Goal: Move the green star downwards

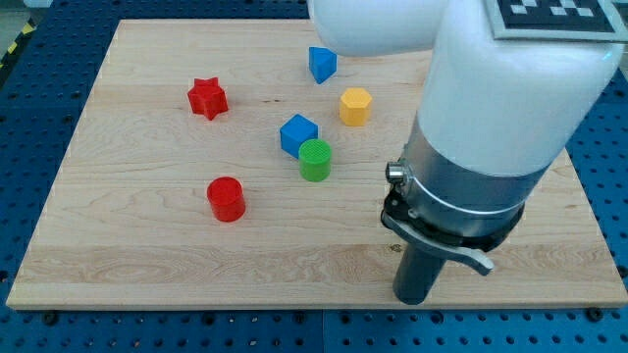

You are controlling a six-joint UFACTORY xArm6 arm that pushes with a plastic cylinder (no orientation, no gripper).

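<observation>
No green star shows in the camera view; the arm's large white and grey body [491, 127] covers much of the board's right side and may hide it. My tip [412, 301] rests near the board's bottom edge, right of centre. The nearest visible block is a green cylinder [315, 160], well up and to the left of the tip, touching the lower right of a blue cube [298, 134].
A red star [207, 98] lies at the upper left and a red cylinder [226, 199] at the lower left. A yellow hexagon block [355, 105] and a blue block [322, 64] of unclear shape lie near the top centre. The wooden board [118, 245] lies on blue pegboard.
</observation>
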